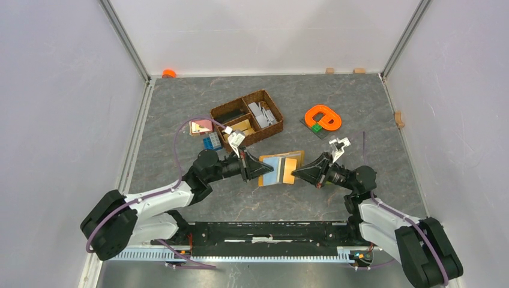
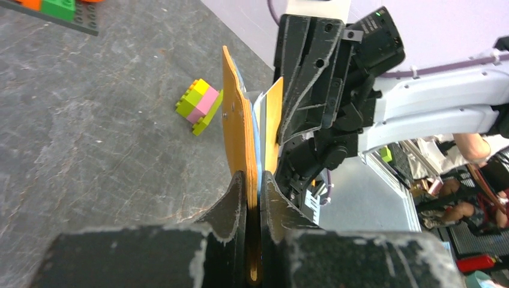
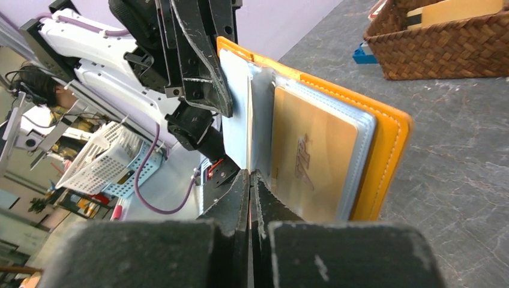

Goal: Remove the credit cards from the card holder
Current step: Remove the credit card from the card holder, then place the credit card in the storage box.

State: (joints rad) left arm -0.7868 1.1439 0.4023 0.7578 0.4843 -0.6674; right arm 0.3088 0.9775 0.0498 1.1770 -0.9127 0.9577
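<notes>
The card holder (image 1: 280, 168) is held spread open mid-desk, just near of the wicker basket (image 1: 247, 116), so the blue and tan panels are showing. Its orange left edge is clamped tight by the left gripper (image 2: 255, 183). From the right side, the right gripper (image 3: 249, 179) is squeezed shut on a tan card (image 3: 306, 159). A few toy bricks (image 2: 199, 106) are left lying on the desk (image 2: 90, 150).

card holder (image 3: 393, 138): leather-like, matt, stitched edge; inner sleeves smooth translucent plastic
left gripper (image 2: 255, 178): black plastic, matt, edges scuffed pale
right gripper (image 3: 249, 175): same
table (image 2: 90, 138): stone-look, matt, veined
basket (image 3: 444, 48), beyond right gripper: woven wicker, rough
blocks (image 2: 200, 103), left of left gripper: smooth plastic
</notes>
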